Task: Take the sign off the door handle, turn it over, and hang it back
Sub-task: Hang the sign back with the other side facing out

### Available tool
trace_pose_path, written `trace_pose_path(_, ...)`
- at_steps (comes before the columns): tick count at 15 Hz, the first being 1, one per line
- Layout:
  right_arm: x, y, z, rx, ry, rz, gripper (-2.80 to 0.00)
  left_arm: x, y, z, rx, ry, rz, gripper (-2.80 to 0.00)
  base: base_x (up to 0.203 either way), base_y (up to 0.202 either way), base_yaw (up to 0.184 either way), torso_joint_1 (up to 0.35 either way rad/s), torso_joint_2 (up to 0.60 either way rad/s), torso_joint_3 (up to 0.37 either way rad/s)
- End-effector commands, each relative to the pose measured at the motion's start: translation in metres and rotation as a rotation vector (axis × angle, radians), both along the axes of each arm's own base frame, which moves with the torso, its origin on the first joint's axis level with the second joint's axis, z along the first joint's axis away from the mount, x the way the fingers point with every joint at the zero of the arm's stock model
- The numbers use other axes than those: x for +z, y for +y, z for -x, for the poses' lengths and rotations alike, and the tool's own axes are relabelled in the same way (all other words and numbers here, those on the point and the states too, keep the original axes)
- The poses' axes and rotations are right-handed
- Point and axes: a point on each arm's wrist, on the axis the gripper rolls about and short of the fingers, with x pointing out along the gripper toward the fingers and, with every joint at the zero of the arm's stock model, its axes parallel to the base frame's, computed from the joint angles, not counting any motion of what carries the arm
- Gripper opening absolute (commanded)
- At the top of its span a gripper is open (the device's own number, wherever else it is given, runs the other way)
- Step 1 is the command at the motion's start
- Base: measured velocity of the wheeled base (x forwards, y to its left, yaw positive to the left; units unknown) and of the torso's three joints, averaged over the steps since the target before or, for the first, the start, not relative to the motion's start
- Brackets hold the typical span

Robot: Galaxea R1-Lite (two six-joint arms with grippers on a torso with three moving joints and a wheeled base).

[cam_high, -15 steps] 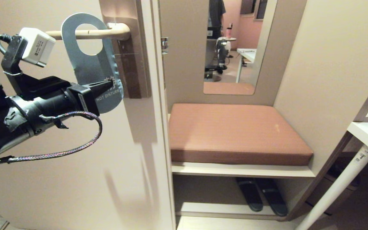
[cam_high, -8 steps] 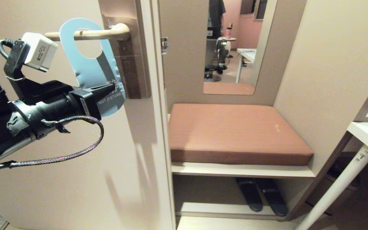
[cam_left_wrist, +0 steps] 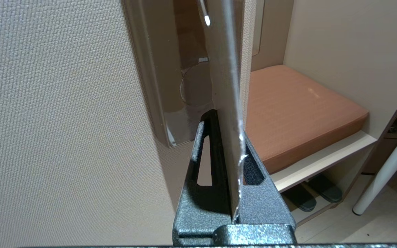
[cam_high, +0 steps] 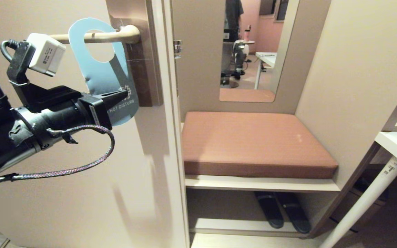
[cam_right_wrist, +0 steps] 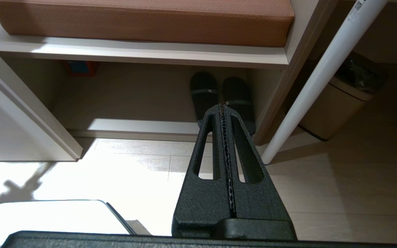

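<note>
In the head view you could read "NOT DISTURB" in pale capitals along the lower end of the blue sign (cam_high: 107,81), with part of a large Chinese character printed just above the words. The start of the wording was covered by the left gripper (cam_high: 124,92), which pinched the card there. You could see dark print on the white camera block (cam_high: 45,53) mounted on the left wrist, too small to read. A label with fine print was on the white table leg (cam_high: 388,170) at the right, also illegible to you. The wrist views showed you no readable text.
</note>
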Motion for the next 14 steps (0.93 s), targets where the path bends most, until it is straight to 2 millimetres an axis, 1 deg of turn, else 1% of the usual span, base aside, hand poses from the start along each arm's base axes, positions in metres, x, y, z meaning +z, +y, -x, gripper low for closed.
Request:
trace_pose_path(1,0.0,0.0,-0.0001,0.0,0.001,0.0,-2.8,0.0021,-0.0024,0.001,-0.012,-0.011,0.004,-2.8,0.0,0.0,0.0,0.0,0.0,0.0)
trace_pose_path(5,0.0,0.0,-0.0001,0.001,0.001,0.0,-2.8,0.0033,-0.0028,0.001,-0.012,-0.032,-0.023,-2.8,0.0,0.0,0.0,0.0,0.0,0.0)
trace_pose_path(14,0.0,0.0,-0.0001,0.001,0.001,0.0,-2.8,0.0039,-0.0035,0.0037,-0.02,-0.036,-0.022,-2.8,0.0,0.0,0.0,0.0,0.0,0.0)
